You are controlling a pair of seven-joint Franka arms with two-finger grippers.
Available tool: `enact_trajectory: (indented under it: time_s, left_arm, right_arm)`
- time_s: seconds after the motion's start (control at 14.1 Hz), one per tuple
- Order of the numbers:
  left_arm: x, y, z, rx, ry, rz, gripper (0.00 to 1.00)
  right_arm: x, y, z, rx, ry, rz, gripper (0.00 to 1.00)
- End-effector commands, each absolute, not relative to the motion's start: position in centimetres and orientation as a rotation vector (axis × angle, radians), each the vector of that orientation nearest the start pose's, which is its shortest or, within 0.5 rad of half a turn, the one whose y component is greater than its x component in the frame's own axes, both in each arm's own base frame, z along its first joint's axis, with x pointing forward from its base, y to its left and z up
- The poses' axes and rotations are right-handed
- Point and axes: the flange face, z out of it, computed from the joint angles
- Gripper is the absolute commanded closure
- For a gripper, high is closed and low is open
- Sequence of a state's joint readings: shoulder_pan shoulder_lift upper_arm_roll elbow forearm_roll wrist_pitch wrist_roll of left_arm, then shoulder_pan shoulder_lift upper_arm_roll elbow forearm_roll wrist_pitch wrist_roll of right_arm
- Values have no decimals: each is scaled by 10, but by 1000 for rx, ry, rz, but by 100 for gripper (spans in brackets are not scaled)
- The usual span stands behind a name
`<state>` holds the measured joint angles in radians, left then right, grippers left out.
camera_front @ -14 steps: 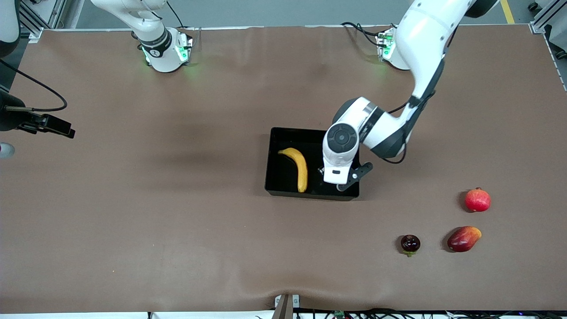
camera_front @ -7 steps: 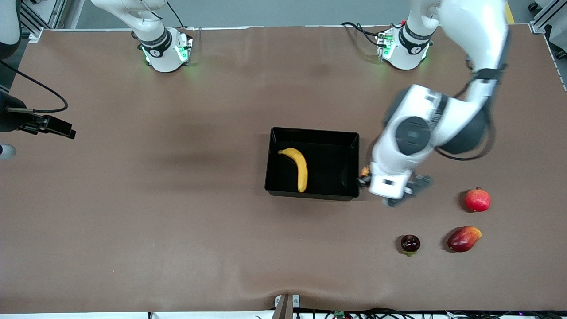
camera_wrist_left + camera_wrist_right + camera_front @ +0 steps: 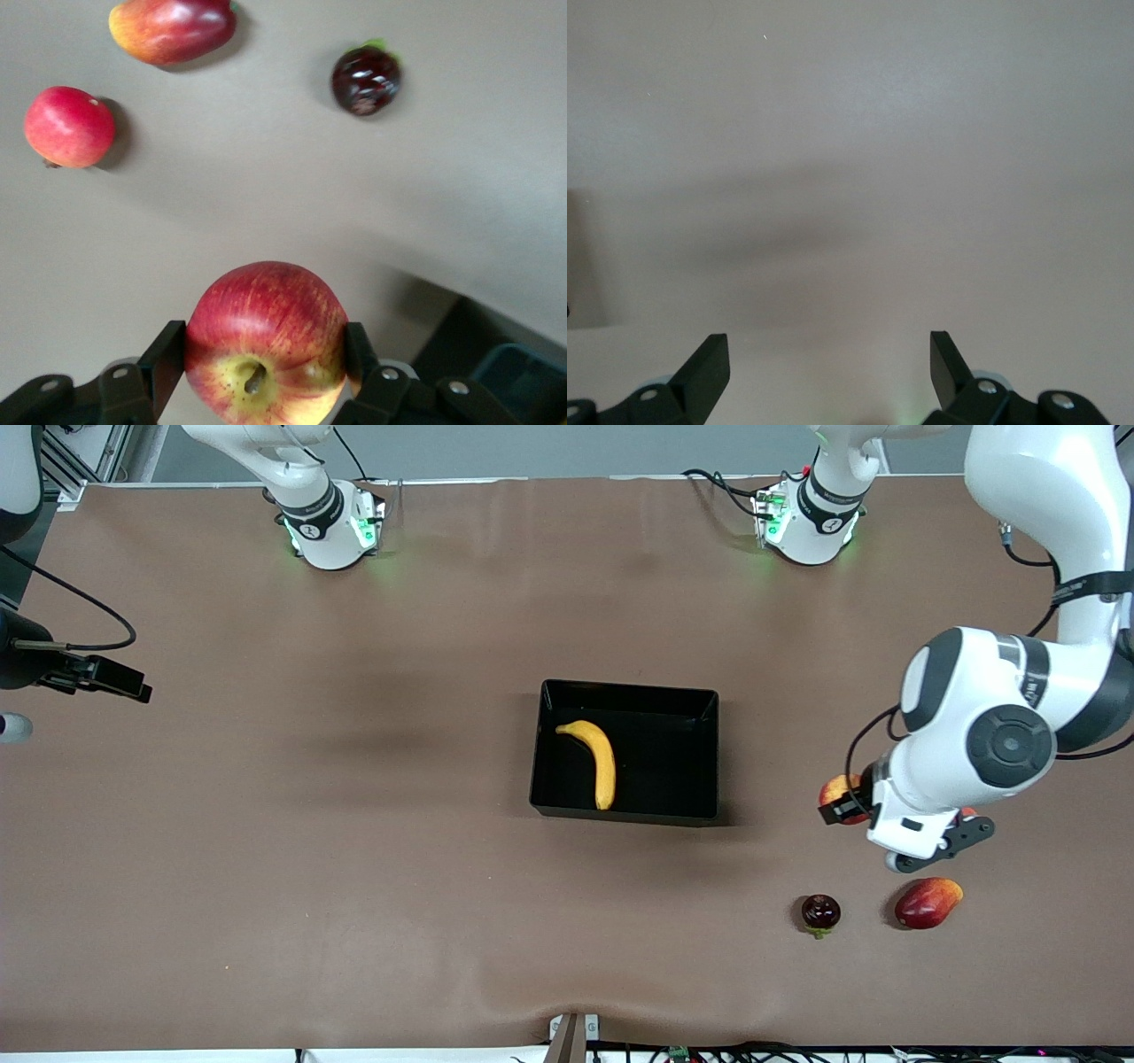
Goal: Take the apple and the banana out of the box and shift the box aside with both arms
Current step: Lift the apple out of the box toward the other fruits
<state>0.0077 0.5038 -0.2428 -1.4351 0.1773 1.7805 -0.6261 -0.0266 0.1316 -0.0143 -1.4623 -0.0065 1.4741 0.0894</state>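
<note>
The left gripper [image 3: 264, 372] has carried the apple [image 3: 266, 341] out of the box [image 3: 625, 812] within the last second: a moment ago it was down inside the box at the end toward the left arm, and now it hangs over the open surface [image 3: 354, 868] toward the left arm's end, well apart from the box. Its fingers [image 3: 164, 363] are clamped on the apple's two sides, stem end facing the wrist camera.

Below and around it lie three other fruits: a red pomegranate [image 3: 69, 126], mostly hidden under the arm in the front view, a red-orange mango [image 3: 927, 903] and a small dark fruit [image 3: 820, 912].

So the apple is out, though not yet set down; it looks ready to be lowered near those fruits. The banana [image 3: 597, 758] lies in the box unmoved, and the box stays put mid-surface.

The right gripper [image 3: 829, 363] waits with its fingers spread wide and empty over bare surface at the right arm's end.
</note>
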Motion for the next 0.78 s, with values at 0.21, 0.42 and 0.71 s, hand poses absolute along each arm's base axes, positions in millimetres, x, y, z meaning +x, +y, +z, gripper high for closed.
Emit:
enact_trajectory:
  time_s: [0.21, 0.42, 0.71]
  left_arm:
    - [674, -41, 352, -2992, -427, 297, 100]
    - [680, -27, 326, -3007, -427, 300, 100]
    - [681, -7, 299, -3013, -460, 289, 100]
  right_arm:
    - [583, -11, 595, -3135, 238, 178, 0]
    - [584, -8, 594, -3109, 271, 184, 0]
    - [585, -6, 591, -3086, 347, 191, 0]
